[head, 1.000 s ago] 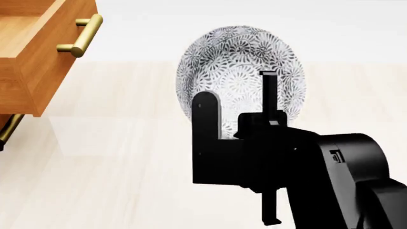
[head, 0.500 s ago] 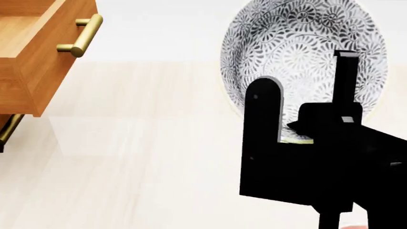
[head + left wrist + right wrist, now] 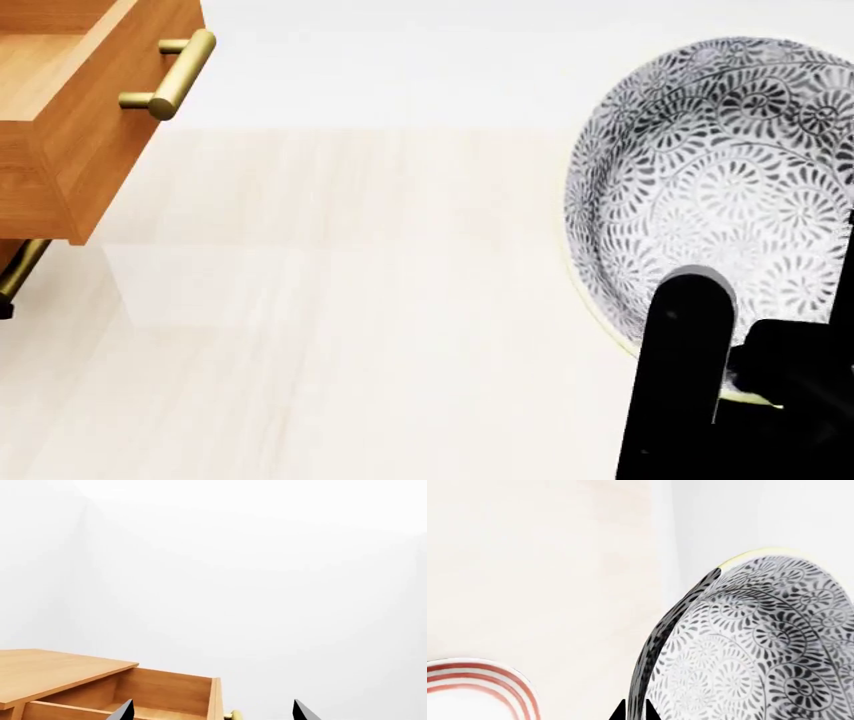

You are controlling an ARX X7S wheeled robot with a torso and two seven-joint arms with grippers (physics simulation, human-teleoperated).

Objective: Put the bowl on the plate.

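The bowl [image 3: 727, 180], white with a dense grey-black floral pattern, hangs tilted on edge above the pale floor at the right of the head view. My right gripper [image 3: 634, 712] is shut on its rim, and the thin wall [image 3: 657, 640] runs between the two tips. One black finger [image 3: 687, 340] crosses the bowl's inside. A part of the plate [image 3: 487, 677], white with red rings, shows in the right wrist view, off to the side of the bowl and below it. My left gripper [image 3: 213, 712] stands open and empty.
An open wooden drawer [image 3: 80, 110] with a brass handle [image 3: 174, 75] juts out at the upper left of the head view. The left wrist view shows the same cabinet [image 3: 60, 672] and drawer [image 3: 167, 692] before a white wall.
My right arm has carried the bowl rightward and lower in the head view, closer to the camera, so the bowl looks larger and partly leaves the frame.
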